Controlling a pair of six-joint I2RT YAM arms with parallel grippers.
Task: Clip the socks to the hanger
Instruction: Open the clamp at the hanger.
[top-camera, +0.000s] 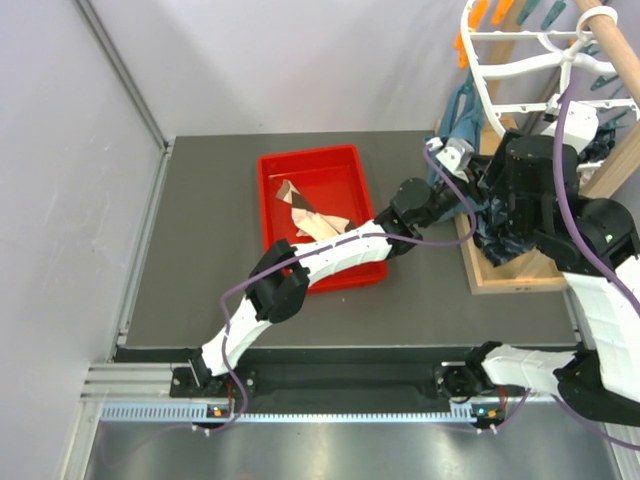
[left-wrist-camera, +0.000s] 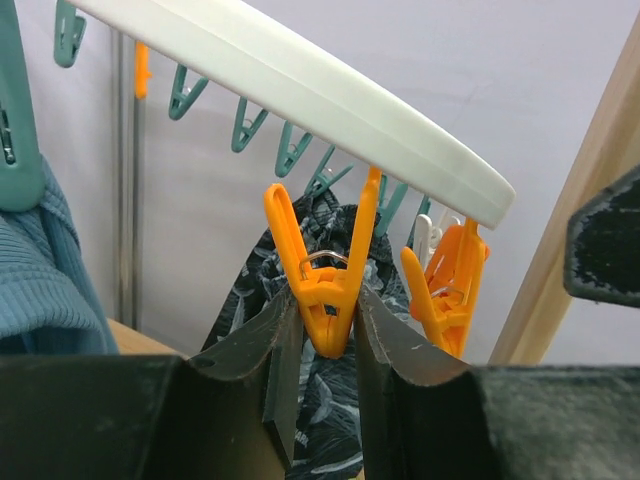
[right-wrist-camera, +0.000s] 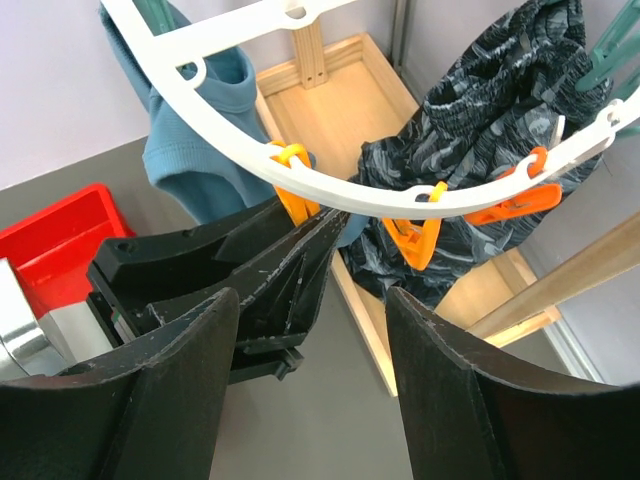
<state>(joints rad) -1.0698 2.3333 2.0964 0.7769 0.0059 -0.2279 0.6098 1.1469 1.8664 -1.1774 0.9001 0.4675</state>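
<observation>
My left gripper (left-wrist-camera: 327, 332) pinches the orange peg (left-wrist-camera: 330, 300) at lower centre, low on its body; it may slip out unopened.

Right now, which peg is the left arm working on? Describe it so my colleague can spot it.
Look at the white round hanger at the far right of the table, its rim lined with teal pegs and some orange. You want the orange peg pinched between the left arm's jaws; the second orange peg beside it hangs untouched.
</observation>
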